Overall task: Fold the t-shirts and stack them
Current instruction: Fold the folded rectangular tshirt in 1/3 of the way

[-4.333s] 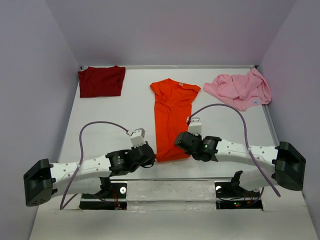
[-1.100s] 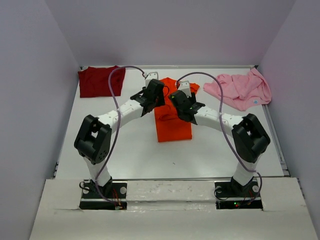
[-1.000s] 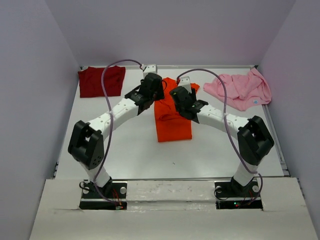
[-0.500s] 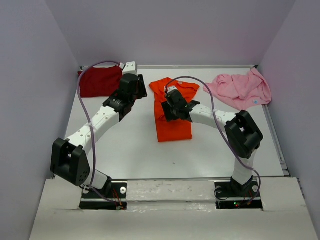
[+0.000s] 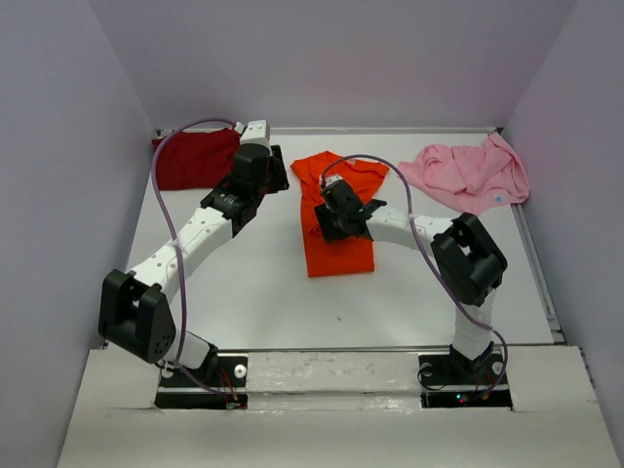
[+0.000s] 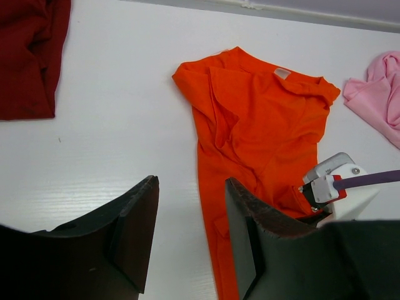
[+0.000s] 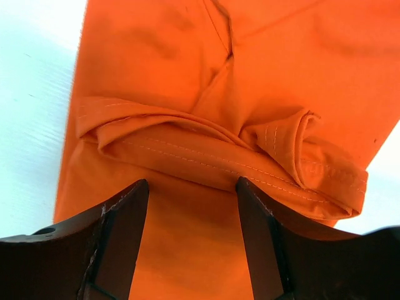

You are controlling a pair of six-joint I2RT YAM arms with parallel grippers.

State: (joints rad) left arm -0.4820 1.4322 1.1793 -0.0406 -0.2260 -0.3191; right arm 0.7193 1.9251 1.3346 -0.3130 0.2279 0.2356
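Note:
The orange t-shirt (image 5: pixel 341 255) lies mid-table, its lower part doubled up over the middle. In the right wrist view its stitched hem (image 7: pixel 212 153) bunches in a roll across the cloth. My right gripper (image 5: pixel 327 226) hovers open just over that shirt (image 7: pixel 187 250), with nothing between its fingers (image 7: pixel 122 231). My left gripper (image 5: pixel 276 174) is open and empty over bare table (image 6: pixel 125 144), left of the orange shirt (image 6: pixel 256 125). The maroon t-shirt (image 5: pixel 190 161) lies folded at the back left. The pink t-shirt (image 5: pixel 468 174) lies crumpled at the back right.
Walls close in the table (image 5: pixel 244 283) on the left, back and right. The right arm's wrist camera (image 6: pixel 334 181) shows at the right of the left wrist view. Cables arc above both arms.
The orange shirt's lower half now lies folded up. My left arm has swung left from the orange shirt toward the maroon one. My right gripper has shifted slightly left over the orange cloth.

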